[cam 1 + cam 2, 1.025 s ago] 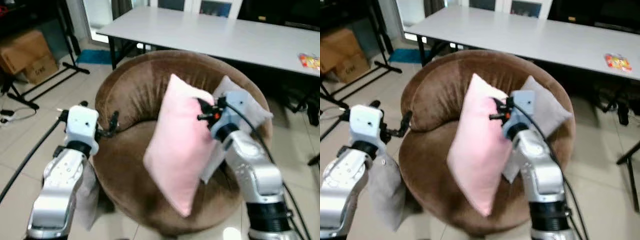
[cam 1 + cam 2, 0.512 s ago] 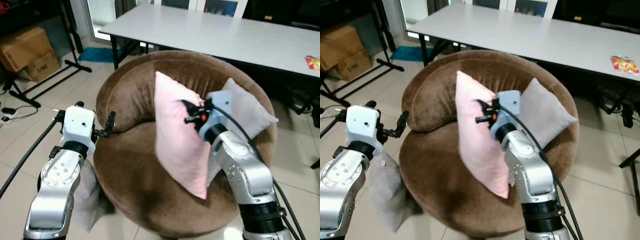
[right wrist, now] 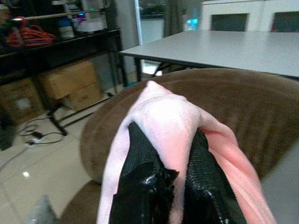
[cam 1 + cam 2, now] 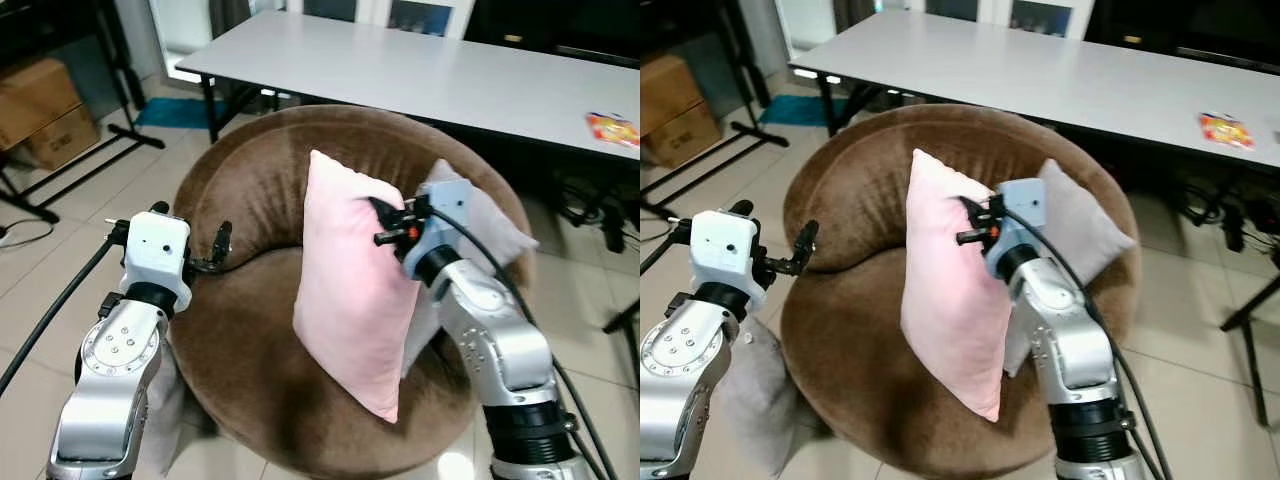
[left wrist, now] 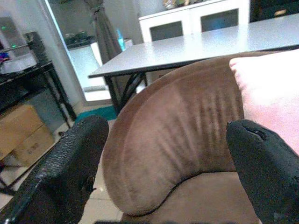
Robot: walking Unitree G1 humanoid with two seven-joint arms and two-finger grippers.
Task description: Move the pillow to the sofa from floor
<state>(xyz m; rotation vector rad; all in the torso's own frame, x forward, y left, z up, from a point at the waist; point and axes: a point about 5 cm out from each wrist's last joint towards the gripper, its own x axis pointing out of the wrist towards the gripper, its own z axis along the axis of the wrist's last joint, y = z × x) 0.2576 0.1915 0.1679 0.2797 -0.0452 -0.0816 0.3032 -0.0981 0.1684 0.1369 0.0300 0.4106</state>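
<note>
A pink pillow [image 4: 352,290] hangs upright over the seat of the round brown sofa [image 4: 255,340], its lower corner near the cushion. My right gripper [image 4: 381,222] is shut on the pillow's upper edge; in the right wrist view the pink fabric [image 3: 168,114] bulges between the black fingers [image 3: 140,172]. My left gripper [image 4: 222,250] is open beside the sofa's left armrest, holding nothing, and its two fingers [image 5: 70,163] frame the sofa back [image 5: 177,135].
A grey pillow [image 4: 478,225] leans on the sofa's right side behind my right arm. Another grey cushion [image 4: 755,385] lies on the tiled floor by my left arm. A long white table [image 4: 420,70] stands behind the sofa. Cardboard boxes [image 4: 40,105] sit at far left.
My right gripper has carried the pink pillow slightly left over the seat, turning it more upright. The camera shifted a little. The left arm stays in place.
</note>
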